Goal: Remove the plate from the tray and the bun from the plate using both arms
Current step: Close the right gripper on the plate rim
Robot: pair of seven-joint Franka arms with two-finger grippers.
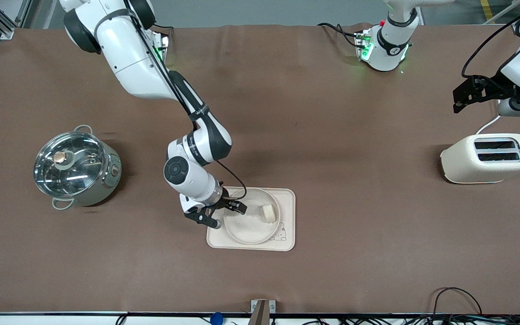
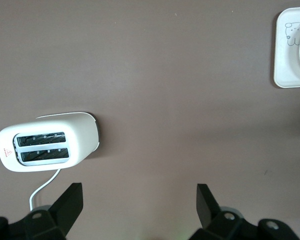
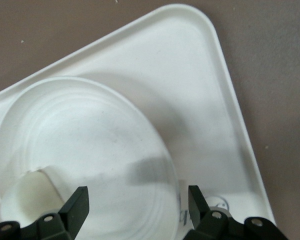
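Cream tray (image 1: 288,212) carrying plate (image 1: 246,230) and bun (image 1: 267,213).
Right gripper (image 1: 225,213) straddles the plate's rim at the right arm's end of the tray, jaws apart; left gripper (image 1: 459,97) waits above the toaster (image 1: 488,158), jaws wide.

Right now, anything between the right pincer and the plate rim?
Nothing visible. The right pincer is open astride the plate rim at the tray edge toward the right arm's end. The bun sits across the plate, clear of it.
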